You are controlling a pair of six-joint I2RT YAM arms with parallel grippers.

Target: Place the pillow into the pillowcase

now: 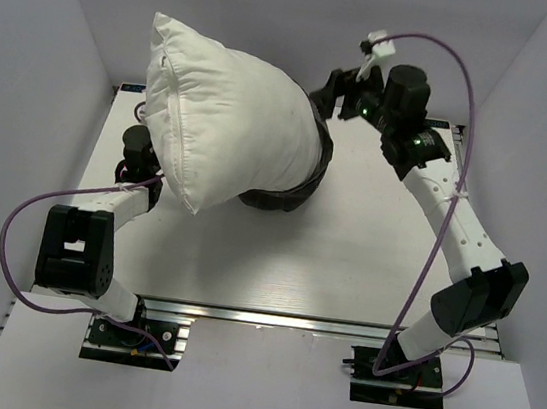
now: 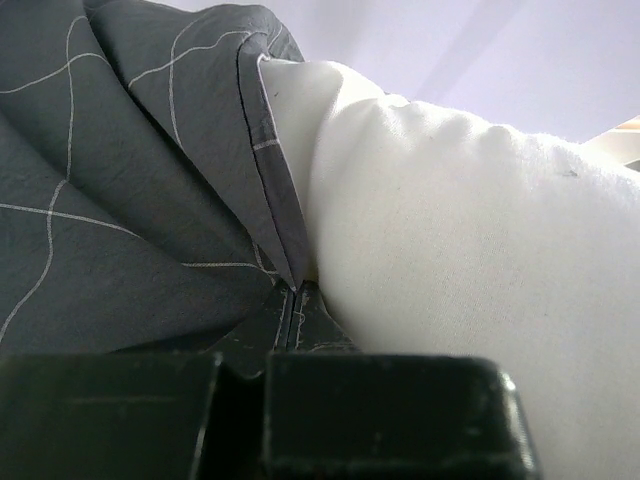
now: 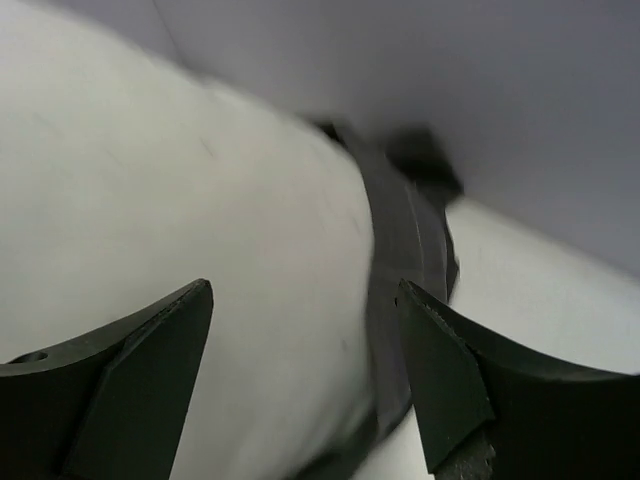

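White walls (image 1: 76,17) close in on three sides of a white table (image 1: 366,267), leaving its near edge at 6 o'clock to the two arm bases. In the overhead view the pillow (image 1: 224,117) fills the middle and left of the table. It is raised and tilted, with one seamed corner up at 11 o'clock near the back wall and another hanging down at 7 o'clock. The pillowcase (image 1: 297,182) is bunched as a dark band round the pillow's 4 o'clock end only, so most of the pillow is outside it. The left arm (image 1: 101,212) reaches under the pillow from 8 o'clock. Its wrist view shows the left gripper (image 2: 290,320) with fingers pressed together on the pillowcase's hemmed edge, where grey cloth meets white. The right arm (image 1: 455,208) arcs up the 3 o'clock side. The right gripper (image 3: 305,290) sits at 1 o'clock, close to the case's upper rim, its fingers spread apart with the pillow and the dark rim beyond them; that view is blurred, so contact cannot be judged. Bare tabletop shows from 3 to 6 o'clock, between the bundle and the right arm.
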